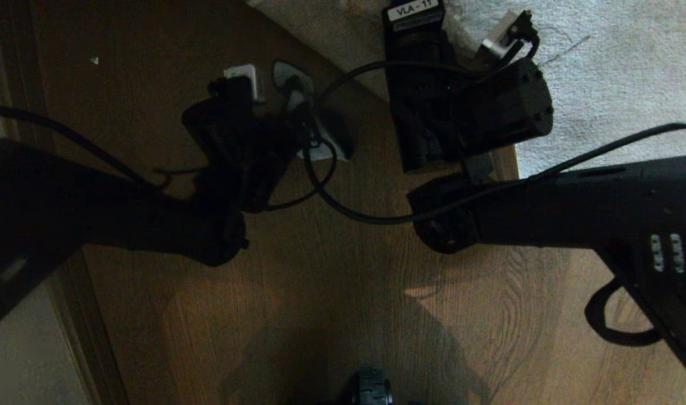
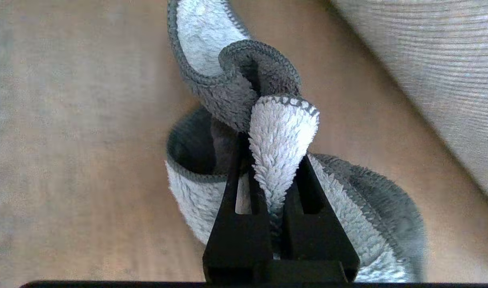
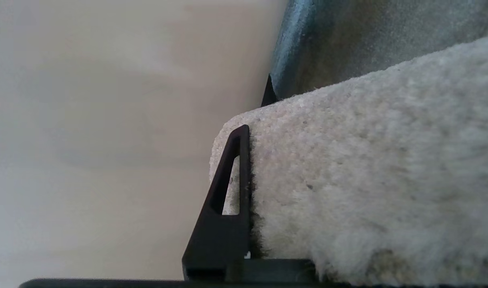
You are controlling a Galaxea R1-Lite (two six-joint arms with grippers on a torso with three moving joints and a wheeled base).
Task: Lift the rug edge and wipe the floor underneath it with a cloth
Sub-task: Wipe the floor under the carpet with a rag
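The rug edge (image 3: 348, 180), the border of a light grey-beige short-pile rug, sits clamped in the right gripper (image 3: 252, 192); one black finger (image 3: 228, 200) presses flat against the pile, the other is hidden behind it, and the pale pile side is in view. The left gripper (image 2: 277, 200) has its jaws squeezed together on a bunched fold of the fluffy grey-and-white microfibre cloth (image 2: 282, 136), whose loops trail onto the brown wood-grain plank floor (image 2: 76, 140) close beside the rug. In the head view both black arms reach forward and down, the left arm (image 1: 123, 214) bent inward, the right arm (image 1: 573, 208) angled toward the rug's corner.
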